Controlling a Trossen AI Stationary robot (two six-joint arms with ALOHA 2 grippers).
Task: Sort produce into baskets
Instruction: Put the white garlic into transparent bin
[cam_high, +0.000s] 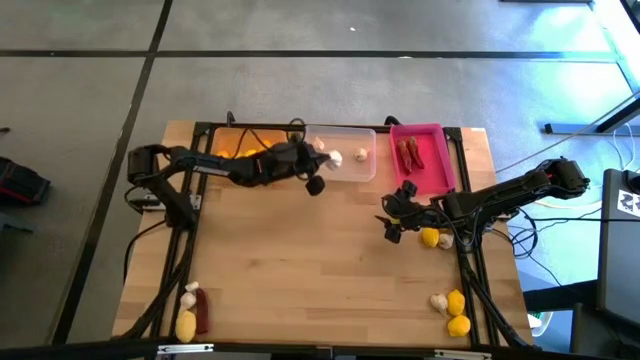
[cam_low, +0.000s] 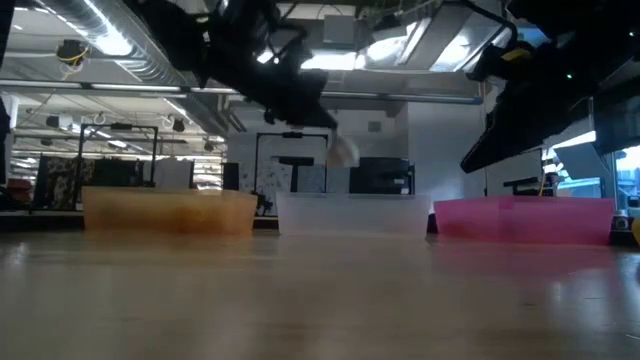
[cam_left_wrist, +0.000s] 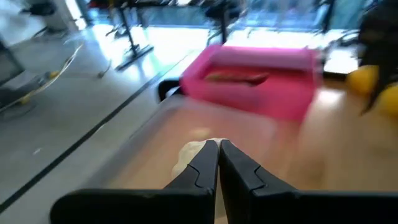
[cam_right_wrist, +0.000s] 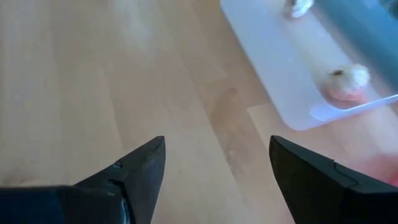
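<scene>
Across table rear: three baskets; left pincer clenched on garlic bulb, right pincer released

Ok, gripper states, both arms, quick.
Left gripper: shut, a garlic bulb held between its fingers, over the clear tray.
Right gripper: open, empty, above the table near the pink tray.

No legible text, label, brand, number or sign appears in any view. The trays, the produce and the table carry no readable marking (surfaces near the fingers of either arm likewise show none). Background fixtures in the room beyond the table are too indistinct to read.
</scene>
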